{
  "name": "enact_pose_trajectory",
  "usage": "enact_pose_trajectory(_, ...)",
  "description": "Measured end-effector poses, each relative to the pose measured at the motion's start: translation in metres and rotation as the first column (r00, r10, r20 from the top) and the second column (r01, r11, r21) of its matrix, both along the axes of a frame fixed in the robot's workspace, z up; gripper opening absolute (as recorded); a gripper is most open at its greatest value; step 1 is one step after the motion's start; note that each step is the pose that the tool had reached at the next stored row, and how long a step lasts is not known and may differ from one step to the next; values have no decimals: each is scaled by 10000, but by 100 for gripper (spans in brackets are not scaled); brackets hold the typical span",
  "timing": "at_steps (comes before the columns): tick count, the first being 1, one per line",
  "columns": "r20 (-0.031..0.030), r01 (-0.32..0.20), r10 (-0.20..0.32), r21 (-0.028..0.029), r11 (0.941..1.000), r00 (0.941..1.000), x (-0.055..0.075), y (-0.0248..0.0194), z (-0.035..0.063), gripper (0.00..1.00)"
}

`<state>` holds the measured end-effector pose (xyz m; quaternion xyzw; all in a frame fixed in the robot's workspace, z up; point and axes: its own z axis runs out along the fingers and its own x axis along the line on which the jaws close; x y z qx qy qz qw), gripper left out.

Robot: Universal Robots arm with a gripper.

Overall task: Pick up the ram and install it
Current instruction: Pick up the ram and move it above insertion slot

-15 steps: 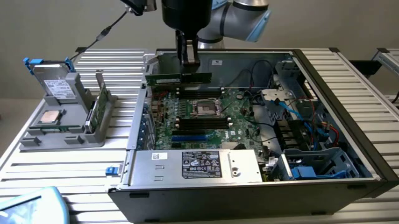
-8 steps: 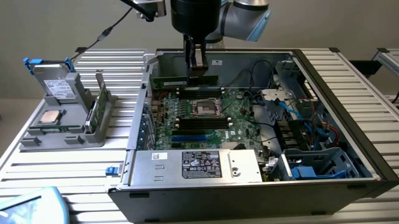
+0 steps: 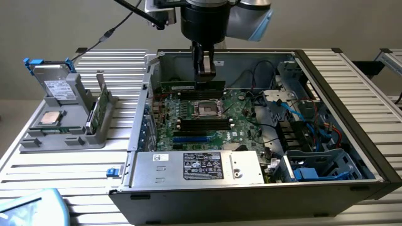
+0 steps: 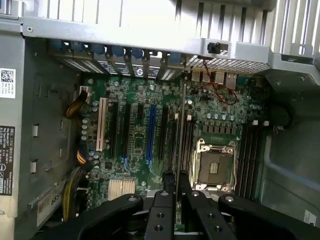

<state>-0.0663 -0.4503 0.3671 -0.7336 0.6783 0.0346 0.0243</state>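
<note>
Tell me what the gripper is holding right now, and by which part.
The long, thin green ram stick, pinched on its upper long edge between the gripper's fingers, somewhat toward the exterior view's right of its middle.

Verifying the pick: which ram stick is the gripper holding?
The ram inside the case, in the gripper; the other stick stands in the grey holder outside.

Ram: we see the long, thin green ram (image 3: 179,86) held level and on edge above the green motherboard (image 3: 242,115).
Gripper: our dark gripper (image 3: 205,77) clamps the ram's middle inside the open black metal computer case (image 3: 251,207).
Holder: on the exterior view's left we see a grey plastic holder (image 3: 63,136) bearing a square silver processor chip (image 3: 50,118).
</note>
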Motion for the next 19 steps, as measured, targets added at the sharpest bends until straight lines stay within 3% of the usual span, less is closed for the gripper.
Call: enact_pose_trajectory(19,-1,619,-619,-1,9981,9981,316,22,-277,14)
